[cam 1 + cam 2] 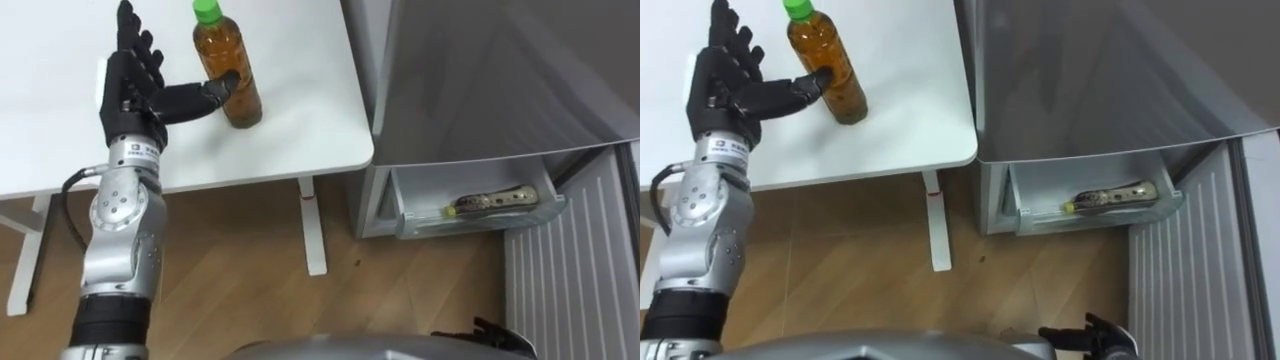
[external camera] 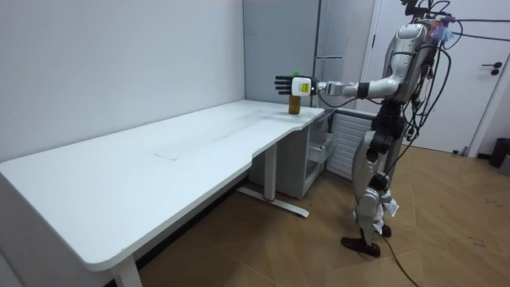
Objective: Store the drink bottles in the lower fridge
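upper left of the frame, the left hand (image 1: 130,92) stands open beside the bottle (image 1: 224,55) on the white table (image 1: 300,125), thumb tip in front of it, gripping nothing.

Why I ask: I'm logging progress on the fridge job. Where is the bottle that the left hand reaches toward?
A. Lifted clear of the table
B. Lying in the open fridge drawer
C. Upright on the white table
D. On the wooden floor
C: the bottle stands upright on the white table, with the left hand beside it, thumb not touching its side and fingers straight.
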